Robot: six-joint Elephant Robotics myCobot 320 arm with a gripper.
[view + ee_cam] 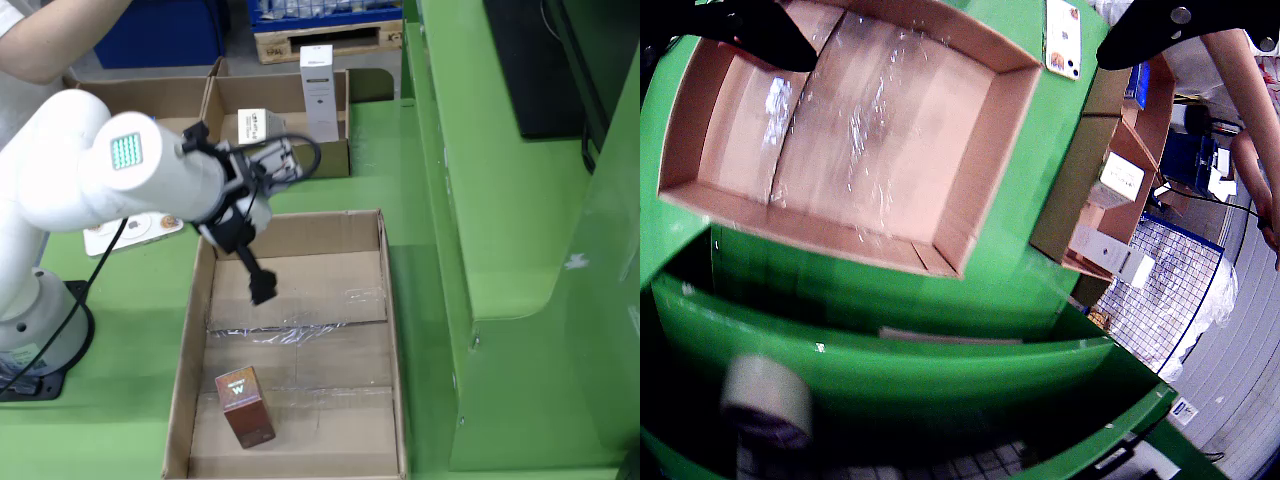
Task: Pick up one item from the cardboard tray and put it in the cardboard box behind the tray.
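The tray (195, 330) is a wide, shallow cardboard tray lying flat on the green table, its top open. In the fixed view it runs from the near edge toward the middle. Its floor is made of flaps joined by strips of clear, wrinkled tape that catch the light.

One item lies in it: a small reddish-brown carton (244, 405) with a lighter top face bearing a mark. It stands upright, turned slightly askew, in the near left part of the tray floor, close to the left wall.

The box (345, 120) stands just beyond the tray's far edge, open-topped, holding a tall white carton (317, 90) standing upright and a smaller white carton (252, 125) to its left.
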